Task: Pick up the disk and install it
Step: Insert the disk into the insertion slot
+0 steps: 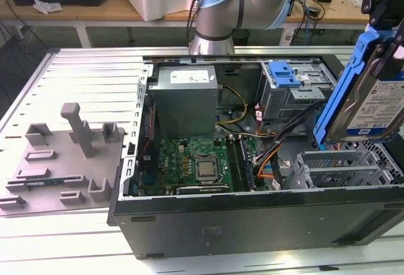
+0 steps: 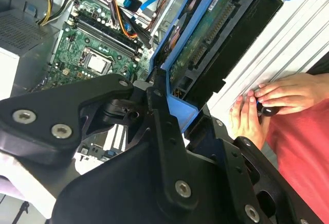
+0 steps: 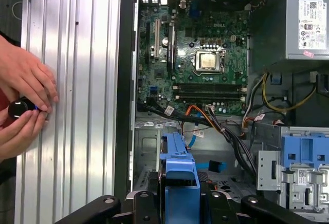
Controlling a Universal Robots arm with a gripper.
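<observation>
Carrying the disk [image 1: 369, 98] on edge, high over the open computer case [image 1: 252, 215] at the exterior view's right, clamped at its top end by the gripper [image 1: 384, 21]. Hanging above the empty metal bay [image 1: 341, 169], well apart from the grey drive cage [image 1: 284, 101]. Probably best done slowly: hold firm on the blue frame [image 1: 341, 92], avoid tilting, and steer clear of the loose cables [image 1: 268, 155] beside the bay.

Turning to the second wrist view: pinched by its blue frame in the closed gripper [image 2: 172, 108], the disk [image 2: 205, 44] with its circuit side showing and the motherboard [image 2: 97, 54] well below. Worth minding a person's hands [image 2: 264, 103] on the tabletop [image 2: 288, 44] beside the case.

Looking through the first wrist view: reaching straight out from the gripper [image 3: 177, 206], the disk [image 3: 177, 170] above the bay end of the case, near the cables. Hands [image 3: 23, 98] on the tabletop [image 3: 77, 80], well apart from the disk.
</observation>
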